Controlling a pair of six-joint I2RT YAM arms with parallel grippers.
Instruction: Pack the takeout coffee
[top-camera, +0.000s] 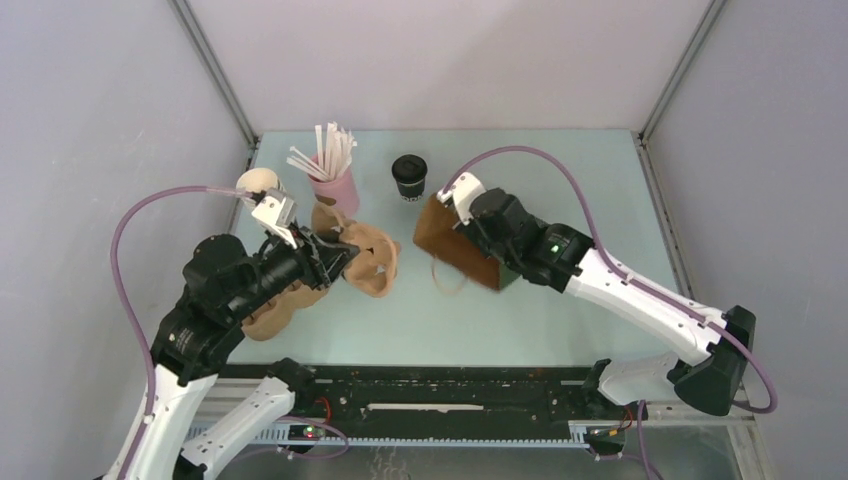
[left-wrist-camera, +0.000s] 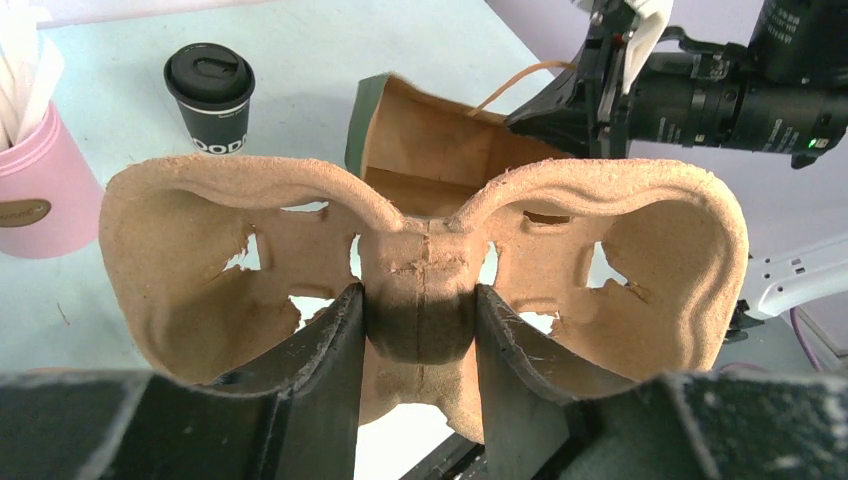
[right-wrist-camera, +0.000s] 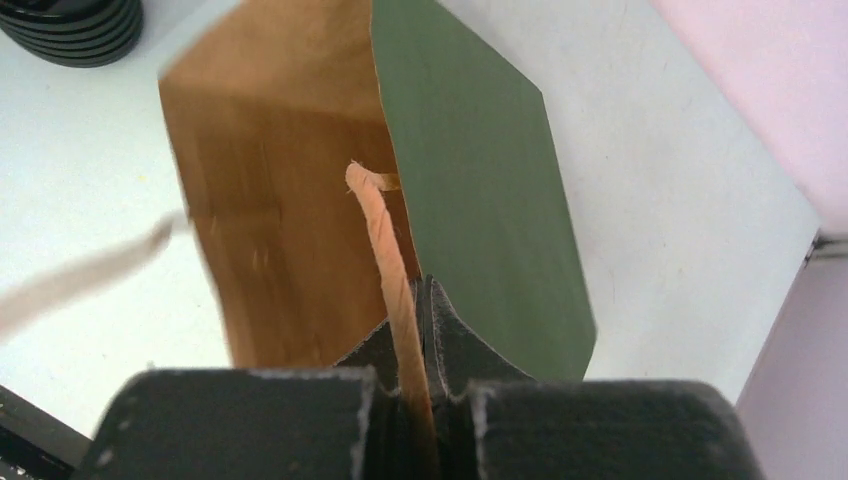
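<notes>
The takeout coffee, a small dark cup with a black lid, stands upright at the back of the table, apart from both grippers. My left gripper is shut on the middle ridge of a brown pulp cup carrier, holding it up facing the bag. The green paper bag lies tipped, its brown inside turned toward the carrier. My right gripper is shut on the bag's rim beside its rope handle.
A pink cup of white straws stands left of the coffee, with a stack of lidless cups further left. More pulp carriers lie under my left arm. Walls enclose the table.
</notes>
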